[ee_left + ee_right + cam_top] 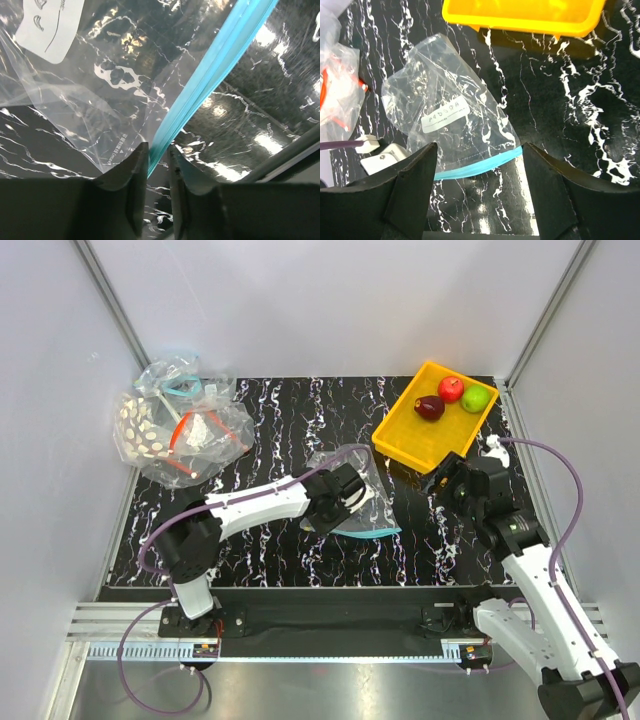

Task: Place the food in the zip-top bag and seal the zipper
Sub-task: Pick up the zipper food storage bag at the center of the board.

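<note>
The left gripper has its jaws nearly together with the blue zipper between them; I cannot tell if they pinch it. The zip-top bag lies flat mid-table. Its zipper runs left to right, and its mouth faces the arms. The right gripper has jaws wide apart. The food sits in the yellow tray.
</note>
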Motion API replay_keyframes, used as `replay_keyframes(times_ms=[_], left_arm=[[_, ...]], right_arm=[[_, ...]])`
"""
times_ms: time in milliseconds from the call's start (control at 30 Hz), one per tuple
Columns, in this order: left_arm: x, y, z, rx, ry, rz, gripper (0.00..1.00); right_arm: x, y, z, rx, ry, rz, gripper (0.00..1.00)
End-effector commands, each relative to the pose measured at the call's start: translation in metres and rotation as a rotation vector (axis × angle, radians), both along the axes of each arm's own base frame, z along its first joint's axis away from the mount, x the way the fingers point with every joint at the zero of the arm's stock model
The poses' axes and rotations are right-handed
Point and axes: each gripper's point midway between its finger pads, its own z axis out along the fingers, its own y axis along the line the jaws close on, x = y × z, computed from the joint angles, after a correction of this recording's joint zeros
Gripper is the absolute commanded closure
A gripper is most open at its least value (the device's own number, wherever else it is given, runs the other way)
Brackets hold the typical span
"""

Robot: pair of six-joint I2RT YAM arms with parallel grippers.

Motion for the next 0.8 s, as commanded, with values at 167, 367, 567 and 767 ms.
replay_keyframes(times_ms=[167, 367, 567, 767], left_arm=[[-0.001, -0.016, 0.004, -0.222, -0.017, 0.316, 1.00], [0.001, -0.025, 0.001, -0.412, -0.057, 0.479, 1.00], [-0.001, -0.038, 0.007, -0.552, -0.079, 0.527, 1.00], [-0.005, -0.049, 0.005, -0.604, -0.085, 0.536, 1.00]], right_arm=[[-0.003, 0.027, -0.037, 0.094, 0.083, 0.099, 0.25], [-0.006, 0.051, -0.068, 0.181, 0.154, 0.190, 0.33], [0.001, 0.074, -0.098, 0.265, 0.208, 0.264, 0.38], [0.013, 0.093, -0.117, 0.309, 0.249, 0.319, 0.48]])
